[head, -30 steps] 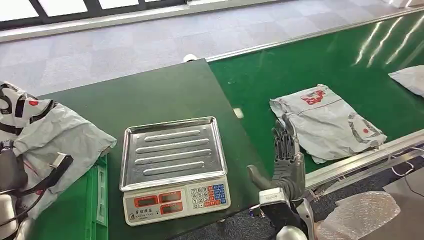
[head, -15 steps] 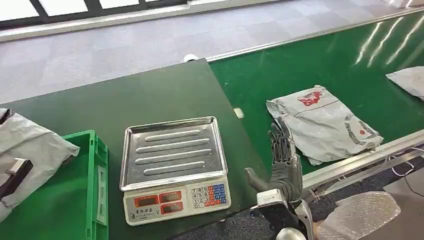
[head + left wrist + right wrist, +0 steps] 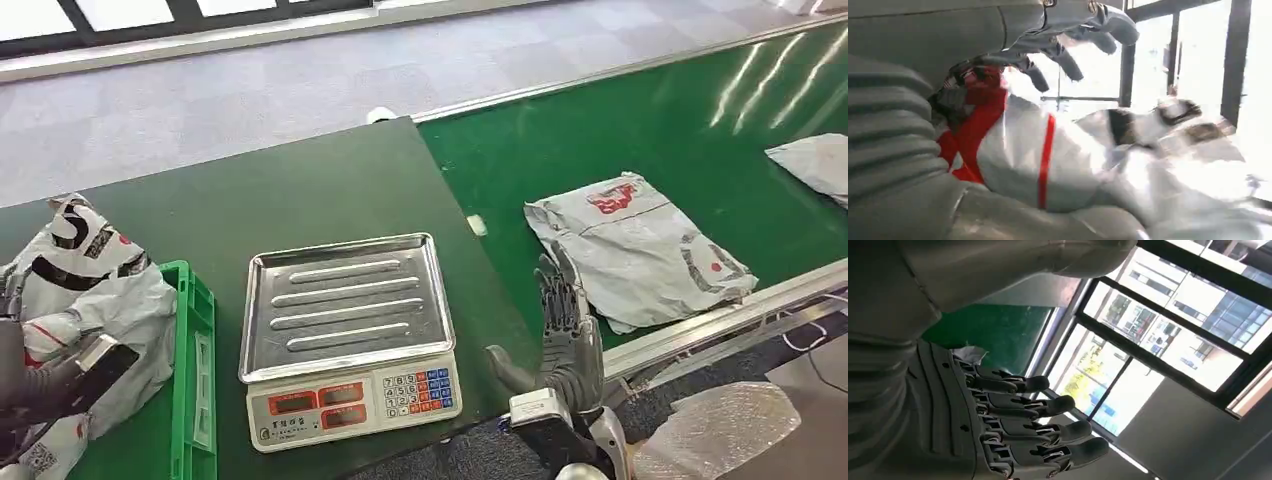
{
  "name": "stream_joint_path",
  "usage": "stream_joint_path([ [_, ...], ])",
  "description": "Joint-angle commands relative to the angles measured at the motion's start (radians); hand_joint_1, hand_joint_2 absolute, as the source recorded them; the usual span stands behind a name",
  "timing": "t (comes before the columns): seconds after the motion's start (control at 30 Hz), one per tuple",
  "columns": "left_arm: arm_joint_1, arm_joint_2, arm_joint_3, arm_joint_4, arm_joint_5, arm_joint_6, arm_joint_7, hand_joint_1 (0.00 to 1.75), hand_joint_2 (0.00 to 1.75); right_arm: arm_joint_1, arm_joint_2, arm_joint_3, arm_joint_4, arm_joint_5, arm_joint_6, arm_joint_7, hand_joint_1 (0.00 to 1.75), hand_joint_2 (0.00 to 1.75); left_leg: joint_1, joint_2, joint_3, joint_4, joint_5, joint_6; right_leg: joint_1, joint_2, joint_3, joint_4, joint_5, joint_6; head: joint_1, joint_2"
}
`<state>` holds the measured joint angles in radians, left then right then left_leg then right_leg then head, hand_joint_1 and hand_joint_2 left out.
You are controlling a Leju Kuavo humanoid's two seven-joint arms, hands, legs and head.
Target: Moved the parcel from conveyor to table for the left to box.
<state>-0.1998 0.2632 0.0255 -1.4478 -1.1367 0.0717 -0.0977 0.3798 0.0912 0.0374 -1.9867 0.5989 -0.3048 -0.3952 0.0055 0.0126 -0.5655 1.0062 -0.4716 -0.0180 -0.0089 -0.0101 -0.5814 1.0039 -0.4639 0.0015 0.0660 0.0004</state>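
Observation:
My left hand (image 3: 40,385) holds a grey parcel (image 3: 95,285) with black and red print at the far left, over the left side of the green box (image 3: 192,370). In the left wrist view the parcel (image 3: 1058,165) lies against the palm, under the curled fingers (image 3: 1068,55). My right hand (image 3: 565,325) stands open with fingers upright at the table's right edge, just short of a second grey parcel (image 3: 635,245) lying flat on the green conveyor (image 3: 620,130). Its spread fingers (image 3: 1033,425) hold nothing.
A steel-topped weighing scale (image 3: 345,330) sits mid-table between the box and my right hand. A third parcel (image 3: 815,160) lies at the conveyor's far right. The conveyor's metal rail (image 3: 720,315) runs past my right hand. A bubble-wrap bundle (image 3: 715,430) lies below it.
The held parcel swung partly out of view at the left, then came back right over the box's left side. The conveyor parcel drifted slightly left. My right hand barely moved.

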Motion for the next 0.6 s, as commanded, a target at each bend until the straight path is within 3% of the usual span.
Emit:
stream_joint_path([
  [0.03, 0.080, -0.046, -0.068, -0.149, 0.076, -0.009, -0.015, 0.00, 0.00, 0.001, 0.009, -0.018, -0.002, -0.005, 0.009, 0.004, 0.00, 1.75, 0.000, -0.002, 0.001, -0.001, 0.001, 0.000, 0.000, -0.001, 0.001, -0.001, 0.000, 0.000, 0.000, 0.000],
  [0.27, 0.079, -0.061, -0.053, -0.155, 0.182, -0.011, -0.038, 0.00, 0.00, 0.006, 0.011, -0.021, -0.004, -0.003, 0.004, 0.004, 0.00, 1.75, 0.001, -0.002, 0.001, -0.001, 0.001, 0.000, 0.000, -0.001, 0.001, -0.001, 0.000, 0.000, 0.000, 0.000],
  [0.37, 0.084, -0.119, 0.009, -0.208, 0.532, 0.003, -0.094, 0.00, 0.00, 0.025, 0.012, -0.048, -0.005, 0.011, -0.032, 0.018, 0.00, 1.75, 0.001, -0.003, 0.001, -0.002, 0.002, 0.000, 0.001, -0.001, 0.002, -0.002, 0.000, 0.000, 0.000, 0.000],
  [0.43, 0.123, -0.120, 0.044, -0.265, 0.895, -0.091, -0.153, 0.00, 0.00, 0.012, -0.007, -0.105, 0.022, 0.064, -0.047, 0.097, 0.00, 1.75, 0.002, -0.004, 0.001, -0.001, 0.001, 0.000, 0.002, -0.002, 0.003, -0.003, 0.000, 0.001, 0.000, 0.000],
  [0.47, 0.148, -0.132, 0.060, -0.282, 1.020, -0.134, -0.178, 0.00, 0.00, -0.002, -0.014, -0.134, 0.035, 0.110, -0.054, 0.113, 0.00, 0.00, 0.002, -0.002, 0.001, -0.001, 0.001, 0.000, 0.002, -0.001, 0.003, -0.002, 0.000, 0.001, 0.000, 0.000],
  [0.5, 0.189, -0.141, 0.071, -0.302, 1.094, -0.168, -0.212, 0.00, 0.00, -0.024, -0.014, -0.160, 0.052, 0.149, -0.039, 0.132, 0.00, 0.00, 0.002, -0.001, 0.002, -0.002, 0.001, 0.000, 0.002, 0.001, 0.004, -0.004, 0.001, 0.001, 0.000, 0.000],
  [0.53, 0.236, -0.190, 0.083, -0.331, 1.130, -0.174, -0.264, 0.00, 0.00, -0.049, -0.010, -0.192, 0.066, 0.257, -0.033, 0.150, 0.00, 0.00, 0.001, 0.001, 0.003, -0.002, 0.000, 0.000, 0.001, 0.003, 0.003, -0.002, 0.001, 0.001, 0.000, 0.000],
  [0.57, 0.261, -0.225, 0.073, -0.349, 1.169, -0.200, -0.290, 0.00, 0.00, -0.067, -0.012, -0.210, 0.075, 0.356, -0.021, 0.186, 0.00, 1.75, 0.001, 0.004, 0.005, -0.004, 0.000, 0.001, 0.001, 0.006, 0.005, -0.005, 0.002, 0.001, 0.000, 0.000],
  [0.6, 0.277, -0.266, 0.053, -0.369, 1.247, -0.245, -0.330, 0.00, 0.00, -0.096, -0.038, -0.231, 0.096, 0.523, -0.039, 0.251, 0.00, 1.75, 0.000, 0.003, 0.003, -0.003, 0.000, 0.001, -0.001, 0.004, 0.004, -0.003, 0.001, 0.001, 0.000, 0.000],
])
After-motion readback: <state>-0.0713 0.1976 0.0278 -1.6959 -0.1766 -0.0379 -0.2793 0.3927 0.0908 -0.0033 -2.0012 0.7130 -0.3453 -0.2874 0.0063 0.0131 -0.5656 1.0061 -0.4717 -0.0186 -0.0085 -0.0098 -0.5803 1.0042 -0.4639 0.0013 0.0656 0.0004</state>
